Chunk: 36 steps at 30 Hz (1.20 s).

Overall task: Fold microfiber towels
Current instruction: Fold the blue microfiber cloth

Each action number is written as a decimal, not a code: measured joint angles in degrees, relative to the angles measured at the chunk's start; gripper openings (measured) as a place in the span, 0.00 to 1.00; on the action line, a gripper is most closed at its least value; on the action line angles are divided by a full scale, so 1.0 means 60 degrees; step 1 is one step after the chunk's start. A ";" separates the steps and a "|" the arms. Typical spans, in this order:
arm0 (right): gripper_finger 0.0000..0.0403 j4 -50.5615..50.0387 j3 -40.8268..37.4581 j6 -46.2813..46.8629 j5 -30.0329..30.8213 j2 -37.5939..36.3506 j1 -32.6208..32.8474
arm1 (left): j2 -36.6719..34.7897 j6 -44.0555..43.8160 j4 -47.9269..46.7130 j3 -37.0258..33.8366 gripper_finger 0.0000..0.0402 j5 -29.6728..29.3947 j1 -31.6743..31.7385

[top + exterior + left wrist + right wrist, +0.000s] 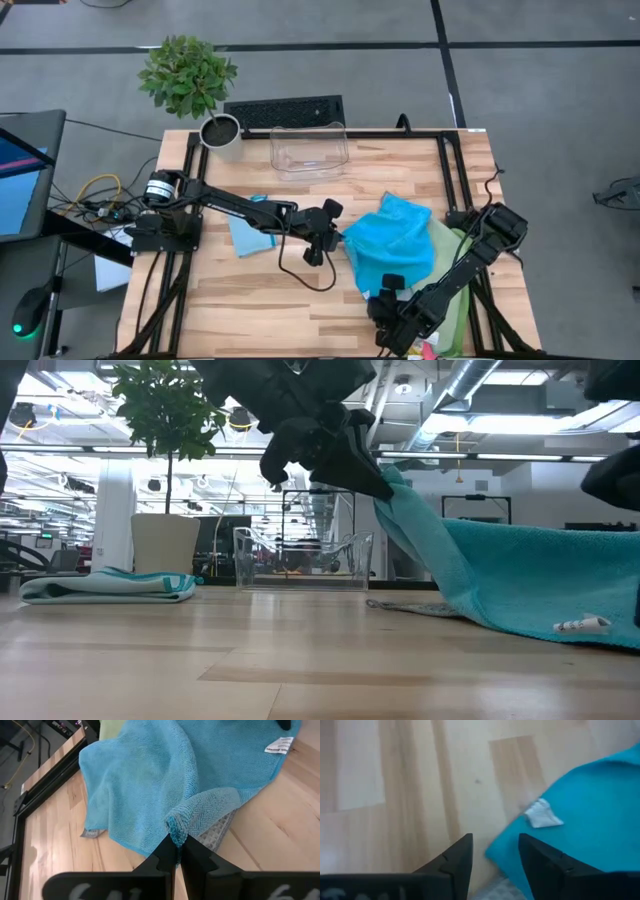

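A teal microfiber towel [395,245] lies spread over a grey towel [216,831] and pale green towels [458,292] at the table's right. Its left corner is raised, with my left gripper [330,238] shut on it. My right gripper [495,854] is open at the towel's near corner [506,856], close to the white tag [542,815], with one finger on either side; I cannot tell whether they touch it. A folded light-blue towel [250,237] rests flat on the table under my left arm. My left gripper pinches the teal towel's left corner [176,831] between its two fingers, with the cloth bunched at their tips. The fingers come from the table's left, slanting down. The corner [388,482] is lifted clear, and the cloth slopes down to the right onto the towels beneath.
A clear plastic bin [308,148] stands at the far edge, with a potted plant [190,75] at the far left corner. My left arm's own black cable [300,272] hangs in a loop above the table. The black frame rails [448,170] run along the table's sides.
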 joint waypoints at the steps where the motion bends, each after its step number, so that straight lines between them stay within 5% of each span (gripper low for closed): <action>1: 0.47 0.0048 -0.0038 0.0010 -0.0039 0.0000 0.0017 | 0.0004 0.0000 0.0004 0.0000 0.02 0.0000 0.0000; 7: 0.40 -0.0862 -0.0020 0.0566 -0.0181 0.0081 -0.0039 | 0.0011 0.0001 0.0001 0.0000 0.02 -0.0015 0.0000; 16: 0.05 -0.1045 0.0244 -0.0255 -0.0329 0.0167 -0.0169 | 0.0015 -0.0122 0.0000 -0.0004 0.02 -0.0082 0.0000; 22: 0.03 -0.2765 0.1195 -0.0901 0.0421 -0.0452 -0.0262 | -0.0592 -0.0828 -0.0395 -0.0007 0.02 -0.0986 -0.0067; 30: 0.02 -0.6318 0.2932 -0.0863 0.3666 -0.2248 -0.0184 | -0.2747 -0.3243 -0.2780 -0.0004 0.02 -0.2343 -0.0601; 36: 0.02 -0.6690 0.3108 -0.1467 0.5471 -0.3463 -0.0811 | -0.4488 -0.5195 -0.4087 -0.0007 0.02 -0.4140 -0.1492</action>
